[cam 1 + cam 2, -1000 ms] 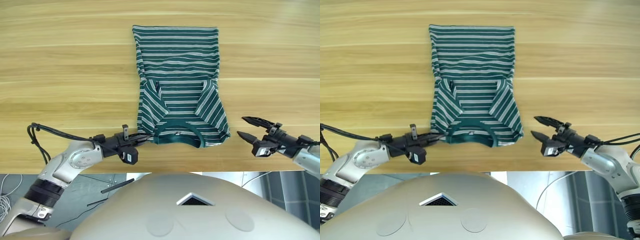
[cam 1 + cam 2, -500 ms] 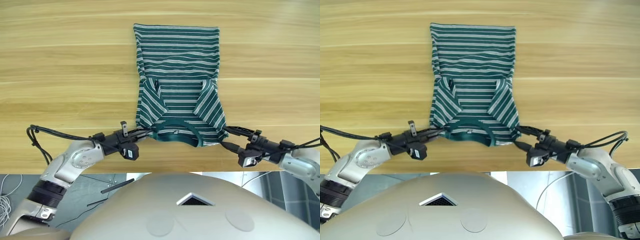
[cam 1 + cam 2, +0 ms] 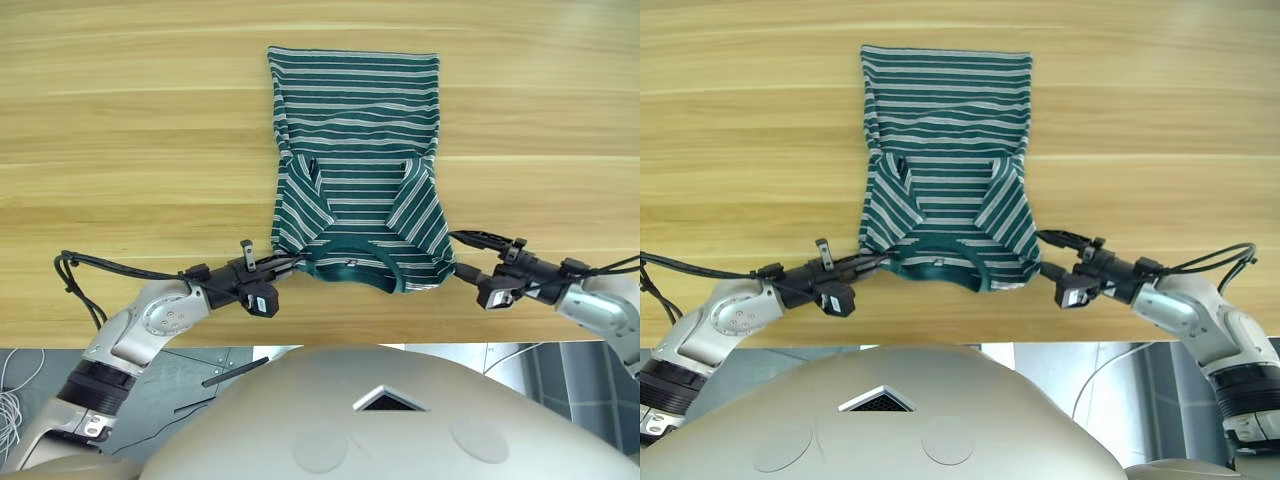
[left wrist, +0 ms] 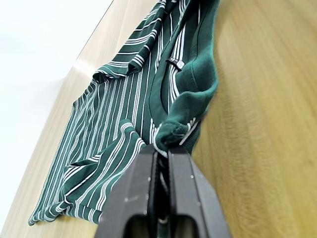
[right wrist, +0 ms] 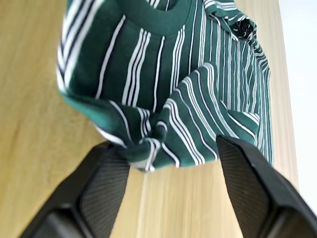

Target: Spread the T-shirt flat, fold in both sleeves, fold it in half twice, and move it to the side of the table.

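I see T-shirt on wood table. Left claw pinches collar corner. Right claw wide, now moved in around other corner.

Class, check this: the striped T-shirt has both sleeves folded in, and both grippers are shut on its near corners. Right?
Not quite. Only the left gripper is shut on the T-shirt; the right gripper has its fingers open around the other corner, as the right wrist view shows.
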Available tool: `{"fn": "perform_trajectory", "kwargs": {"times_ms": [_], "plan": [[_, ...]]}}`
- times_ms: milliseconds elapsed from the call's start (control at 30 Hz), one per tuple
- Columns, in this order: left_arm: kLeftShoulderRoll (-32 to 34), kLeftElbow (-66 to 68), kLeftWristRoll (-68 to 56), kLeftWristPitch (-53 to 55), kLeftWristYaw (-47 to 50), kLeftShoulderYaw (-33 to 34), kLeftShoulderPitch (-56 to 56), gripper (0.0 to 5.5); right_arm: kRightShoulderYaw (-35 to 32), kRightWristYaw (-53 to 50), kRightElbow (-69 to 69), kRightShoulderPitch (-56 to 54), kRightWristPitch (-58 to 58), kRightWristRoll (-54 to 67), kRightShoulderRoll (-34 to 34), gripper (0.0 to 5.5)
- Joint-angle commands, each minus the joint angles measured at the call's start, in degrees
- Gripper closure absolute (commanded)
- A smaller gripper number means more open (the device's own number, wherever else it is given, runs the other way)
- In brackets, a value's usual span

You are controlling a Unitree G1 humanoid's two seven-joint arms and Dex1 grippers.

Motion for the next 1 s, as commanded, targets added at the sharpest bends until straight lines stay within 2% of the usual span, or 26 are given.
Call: {"fn": "perform_trajectory", "kwargs": {"times_ms": [33,333,533,800,1000], "plan": [[-0.27,2.3,3.47,2.48,-0.7,-1.09,0.57,5.4,3.06,3.44,0.21,1.41,0.99,-2.35,0.2,2.75],[-0.18,2.55,3.54,2.43,-0.66,-0.9,0.69,5.4,4.84,2.7,2.19,0.05,1.19,-2.85,0.73,4.54],[-0.38,2.96,3.55,2.21,0.24,-0.84,1.78,5.4,4.87,1.68,4.67,-2.02,1.26,-3.51,1.65,5.48],[-0.29,3.04,3.12,2.06,1.51,-0.37,2.7,5.4,4.63,0.65,7.4,-4.25,0.46,-3.91,2.04,5.48],[0.28,-1.11,-0.32,1.69,0.99,0.77,4.72,5.4,2.63,1.83,2.05,-1.04,-1.49,3.28,0.18,5.48]]}}
